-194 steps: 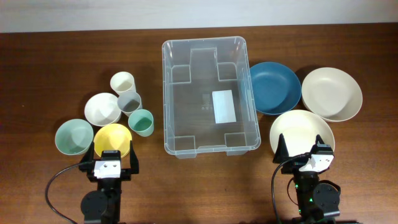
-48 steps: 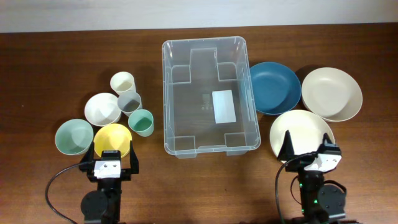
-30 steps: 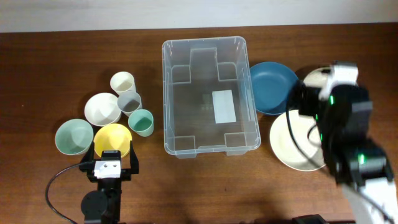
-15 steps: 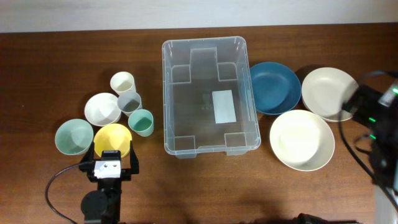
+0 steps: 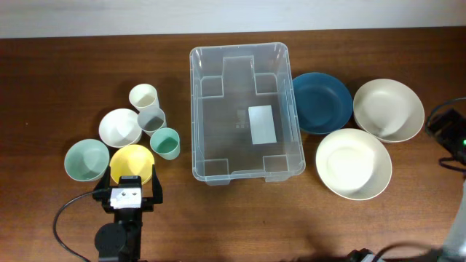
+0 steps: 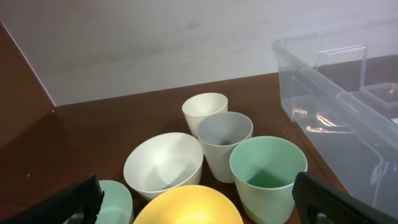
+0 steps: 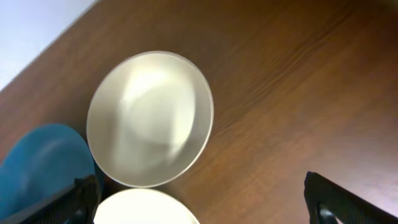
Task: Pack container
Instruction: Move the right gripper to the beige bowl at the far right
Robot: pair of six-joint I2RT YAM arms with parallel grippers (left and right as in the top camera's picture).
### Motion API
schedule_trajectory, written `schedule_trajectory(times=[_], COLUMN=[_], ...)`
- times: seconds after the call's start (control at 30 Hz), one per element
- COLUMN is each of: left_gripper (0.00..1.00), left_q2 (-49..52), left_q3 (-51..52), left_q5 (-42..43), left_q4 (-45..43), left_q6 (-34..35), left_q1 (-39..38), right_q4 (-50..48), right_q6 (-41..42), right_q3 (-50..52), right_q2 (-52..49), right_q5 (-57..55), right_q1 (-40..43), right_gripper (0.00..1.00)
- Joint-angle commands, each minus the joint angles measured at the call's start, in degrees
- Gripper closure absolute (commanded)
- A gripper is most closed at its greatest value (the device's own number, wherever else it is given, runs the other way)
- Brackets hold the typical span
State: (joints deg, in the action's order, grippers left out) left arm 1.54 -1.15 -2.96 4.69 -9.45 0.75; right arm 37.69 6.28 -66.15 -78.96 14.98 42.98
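Note:
The clear container (image 5: 226, 135) stands empty in the middle of the table, a white label on its floor; its far left corner shows at the right of the left wrist view (image 6: 348, 106). My left gripper (image 5: 133, 182) rests open at the front left, its fingers either side of a yellow bowl (image 6: 186, 208) without touching it. Of my right arm (image 5: 450, 132) the gripper and a pale part show at the overhead view's right edge. My right gripper (image 7: 202, 199) hangs open and empty high up, to the right of a beige bowl (image 7: 149, 118).
Left of the container sit a cream cup (image 5: 143, 96), grey cup (image 5: 151, 118), green cup (image 5: 165, 143), white bowl (image 5: 119, 127) and mint bowl (image 5: 86, 159). To its right lie a blue bowl (image 5: 320, 102), the beige bowl (image 5: 388, 109) and a cream bowl (image 5: 353, 164).
My right arm rose from its rest at the front right, swept over the bowls and moved out to the right edge. The left arm and all dishes stayed put.

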Motion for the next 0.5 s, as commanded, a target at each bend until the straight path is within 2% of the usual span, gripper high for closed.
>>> schedule_trajectory(times=[0.0, 0.27, 0.47], left_gripper=[0.00, 0.00, 0.00], left_q2=[-0.48, -0.48, -0.50], left_q3=[0.57, 0.57, 0.57], left_q5=[0.63, 0.63, 0.63], left_q4=[-0.11, -0.11, -0.11], left_q6=[-0.70, -0.70, -0.70], left_q1=[-0.22, -0.24, -0.22], right_q4=[-1.70, -9.31, -14.16], right_q6=[-1.60, -1.55, -1.60], right_q3=[0.35, 0.37, 0.37], right_q2=[-5.22, -18.97, -25.05], right_q5=[5.20, 4.50, 3.80], right_q1=[-0.61, -3.76, -3.74], right_gripper=[0.05, 0.19, 0.22])
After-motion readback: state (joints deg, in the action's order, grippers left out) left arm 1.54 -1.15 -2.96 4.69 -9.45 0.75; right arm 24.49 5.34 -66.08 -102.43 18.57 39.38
